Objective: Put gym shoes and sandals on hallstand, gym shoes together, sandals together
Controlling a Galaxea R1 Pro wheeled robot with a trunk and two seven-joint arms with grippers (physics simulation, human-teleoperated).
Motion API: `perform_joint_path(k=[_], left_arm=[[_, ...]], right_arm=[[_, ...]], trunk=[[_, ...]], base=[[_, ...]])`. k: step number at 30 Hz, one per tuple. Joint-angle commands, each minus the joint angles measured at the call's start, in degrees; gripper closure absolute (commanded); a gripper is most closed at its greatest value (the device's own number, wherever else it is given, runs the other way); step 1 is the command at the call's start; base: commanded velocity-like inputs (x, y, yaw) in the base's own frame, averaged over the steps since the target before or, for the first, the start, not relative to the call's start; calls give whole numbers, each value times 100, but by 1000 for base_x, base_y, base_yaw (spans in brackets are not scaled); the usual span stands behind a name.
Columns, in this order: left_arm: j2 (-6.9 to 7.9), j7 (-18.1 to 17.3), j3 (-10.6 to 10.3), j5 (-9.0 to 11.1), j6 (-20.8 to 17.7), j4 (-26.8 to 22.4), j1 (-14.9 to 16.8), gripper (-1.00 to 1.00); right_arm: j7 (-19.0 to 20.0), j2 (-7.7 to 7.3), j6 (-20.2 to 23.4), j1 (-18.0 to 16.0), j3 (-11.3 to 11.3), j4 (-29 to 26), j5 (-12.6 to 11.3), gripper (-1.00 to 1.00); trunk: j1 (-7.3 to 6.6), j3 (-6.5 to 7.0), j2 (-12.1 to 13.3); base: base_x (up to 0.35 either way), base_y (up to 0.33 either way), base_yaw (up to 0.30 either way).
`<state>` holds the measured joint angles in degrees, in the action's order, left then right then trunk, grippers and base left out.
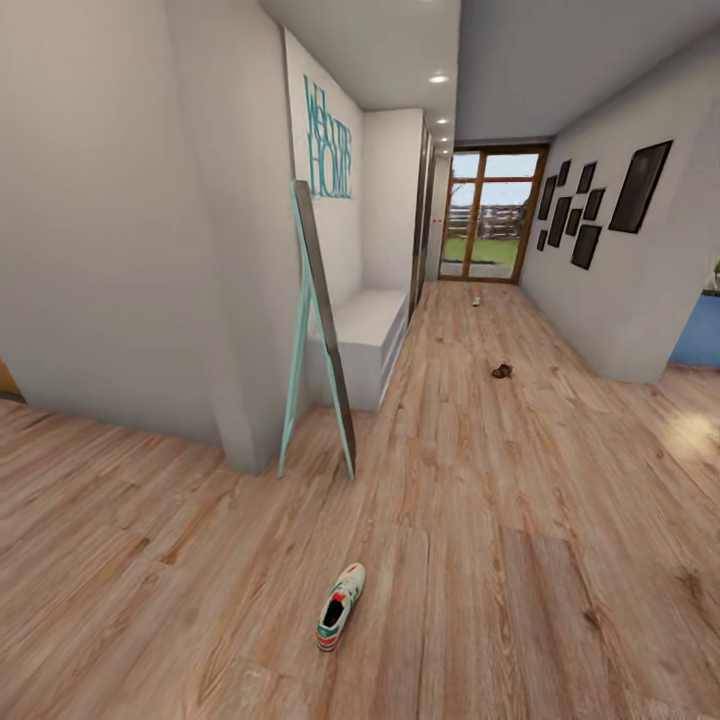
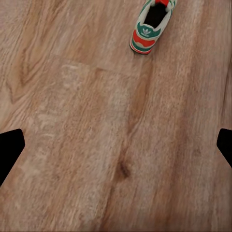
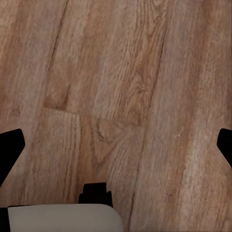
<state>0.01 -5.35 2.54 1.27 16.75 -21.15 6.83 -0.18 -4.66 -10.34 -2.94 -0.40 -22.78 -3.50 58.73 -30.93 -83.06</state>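
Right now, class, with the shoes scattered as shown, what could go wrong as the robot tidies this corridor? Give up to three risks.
1. The mint-framed mirror leans right beside the hallstand; an arm placing shoes could knock it.
2. The gym shoe lies close ahead on the wood floor; driving forward might push it.
3. The brown sandal and a small item near the glass door lie far apart, so pairing could go wrong.
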Motion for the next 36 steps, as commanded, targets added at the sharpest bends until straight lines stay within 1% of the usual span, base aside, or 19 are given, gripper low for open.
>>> perform_joint_path(k=[1,18,29,36], left_arm=[[-1,-46,27,14,12,2,1,-100],[-1,-47,27,14,12,0,-2,-100],[-1,-51,27,14,12,0,-2,-100],[-1,-51,27,14,12,4,-1,-100]], right_arm=[[-2,0,-21,-4,5,3,-37,-100],[-4,0,-21,-3,5,0,-37,-100],[-7,0,-21,-5,5,2,-37,-100],[-1,0,-21,-3,8,2,-37,-100]], trunk=[[0,-5,-2],[0,-5,-2],[0,-5,-2],[0,-5,-2]], base=[[82,0,-112],[91,0,-51],[271,0,-5],[95,0,-12]])
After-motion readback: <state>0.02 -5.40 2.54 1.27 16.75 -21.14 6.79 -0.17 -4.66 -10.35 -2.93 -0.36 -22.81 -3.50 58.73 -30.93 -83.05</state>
